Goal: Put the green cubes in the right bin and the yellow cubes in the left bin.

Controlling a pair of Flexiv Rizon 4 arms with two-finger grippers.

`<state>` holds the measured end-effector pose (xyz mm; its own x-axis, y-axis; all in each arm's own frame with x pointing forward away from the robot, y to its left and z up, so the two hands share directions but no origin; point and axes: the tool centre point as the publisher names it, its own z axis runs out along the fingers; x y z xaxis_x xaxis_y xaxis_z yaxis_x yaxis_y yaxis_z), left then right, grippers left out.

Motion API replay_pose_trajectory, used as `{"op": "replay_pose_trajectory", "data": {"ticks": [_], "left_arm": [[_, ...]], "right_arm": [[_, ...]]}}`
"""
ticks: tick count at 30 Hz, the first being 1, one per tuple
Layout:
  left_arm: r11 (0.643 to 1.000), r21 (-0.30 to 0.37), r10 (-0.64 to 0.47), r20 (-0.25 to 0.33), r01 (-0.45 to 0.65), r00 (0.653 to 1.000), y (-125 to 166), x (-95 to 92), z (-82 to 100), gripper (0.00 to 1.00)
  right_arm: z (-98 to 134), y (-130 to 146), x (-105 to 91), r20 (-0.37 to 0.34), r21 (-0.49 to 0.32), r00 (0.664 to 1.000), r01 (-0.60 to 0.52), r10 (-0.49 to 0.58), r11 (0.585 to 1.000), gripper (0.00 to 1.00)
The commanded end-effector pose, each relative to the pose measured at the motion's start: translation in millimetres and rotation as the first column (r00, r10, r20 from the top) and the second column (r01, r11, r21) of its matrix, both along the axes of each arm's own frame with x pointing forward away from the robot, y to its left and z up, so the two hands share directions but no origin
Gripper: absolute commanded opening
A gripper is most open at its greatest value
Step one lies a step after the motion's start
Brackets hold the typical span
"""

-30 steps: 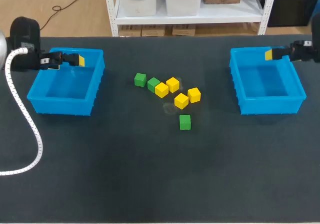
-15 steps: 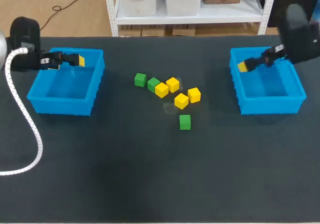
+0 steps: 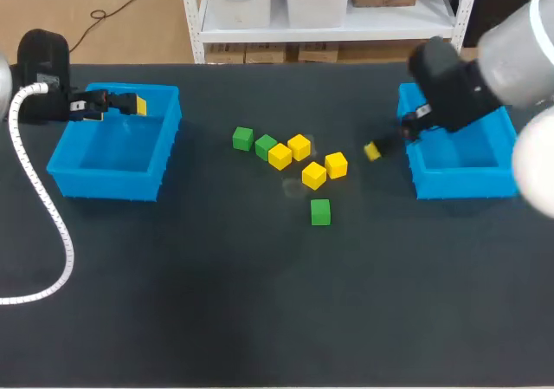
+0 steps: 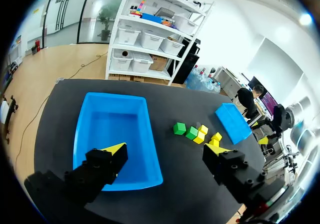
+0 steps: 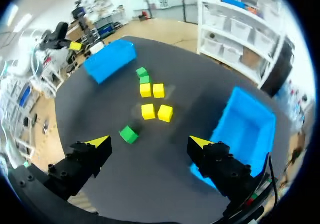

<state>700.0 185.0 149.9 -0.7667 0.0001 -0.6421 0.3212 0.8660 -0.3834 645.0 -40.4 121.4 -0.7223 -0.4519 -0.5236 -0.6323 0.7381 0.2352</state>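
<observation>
Nearest the robot, the lone green cube (image 3: 320,211) is sitting by itself on the dark table (image 3: 260,320), free on all sides. Just beyond it, the near yellow cubes (image 3: 314,175) are lying close together as a pair. Farther beyond it and off to its left, the far yellow cubes (image 3: 299,146) are crowding against the green pair (image 3: 266,146). The right gripper (image 3: 373,151) is hanging beyond the lone green cube and to its right, between the near yellow cubes and the right bin (image 3: 459,184). The right wrist view is showing its fingers spread wide with nothing between them, and the lone green cube lying just ahead of the gap, closer to one finger. Far to the left of the lone green cube, the left gripper (image 3: 138,105) is hanging over the far rim of the left bin (image 3: 104,185), likewise spread and empty. No cube is showing in either bin, so the sorting is probably only beginning. The right arm is clearly the nearer one, and the lone green cube is lying robotward and leftward of its fingers. Being a cube, it is offering no long axis, so either pair of faces should be serving for a grasp.
</observation>
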Motion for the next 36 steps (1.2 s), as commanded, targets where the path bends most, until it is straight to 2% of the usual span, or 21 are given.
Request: {"op": "replay_pose_trajectory", "data": {"ticks": [1,3,4,9,11,15,16,18,24,31,36], "left_arm": [[1.0,0.0,0.0,0.0,0.0,1.0,0,0.0,0.0,1.0],[1.0,0.0,0.0,0.0,0.0,1.0,0,0.0,0.0,1.0],[1.0,0.0,0.0,0.0,0.0,1.0,0,0.0,0.0,1.0],[1.0,0.0,0.0,0.0,0.0,1.0,0,0.0,0.0,1.0],[1.0,0.0,0.0,0.0,0.0,1.0,0,0.0,0.0,1.0],[1.0,0.0,0.0,0.0,0.0,1.0,0,0.0,0.0,1.0],[1.0,0.0,0.0,0.0,0.0,1.0,0,0.0,0.0,1.0],[1.0,0.0,0.0,0.0,0.0,1.0,0,0.0,0.0,1.0],[1.0,0.0,0.0,0.0,0.0,1.0,0,0.0,0.0,1.0],[1.0,0.0,0.0,0.0,0.0,1.0,0,0.0,0.0,1.0],[1.0,0.0,0.0,0.0,0.0,1.0,0,0.0,0.0,1.0]], "right_arm": [[-20,23,-10.9,0.004,-0.026,0.995,0.102,-0.102,0.994,1.0],[-29,30,-17.0,-0.04,-0.034,0.987,0.154,-0.155,0.988,1.0],[-33,33,-19.6,-0.038,-0.055,0.982,0.181,-0.183,0.982,1.0],[-49,52,-31.4,-0.049,-0.138,0.975,0.207,-0.216,0.968,1.0],[-57,58,-30.8,-0.077,-0.172,0.971,0.212,-0.228,0.962,1.0],[-72,70,-26.7,-0.051,-0.259,0.966,0.233,-0.255,0.937,1.0],[-75,73,-25.7,-0.067,-0.261,0.963,0.236,-0.261,0.936,1.0],[-81,78,-25.5,-0.028,-0.304,0.962,0.251,-0.272,0.919,1.0],[-99,91,-27.0,-0.002,-0.371,0.947,0.297,-0.32,0.88,1.0],[-110,90,-19.3,-0.001,-0.401,0.922,0.353,-0.386,0.845,1.0],[-118,89,-17.0,0.004,-0.428,0.917,0.362,-0.399,0.828,1.0]]}}
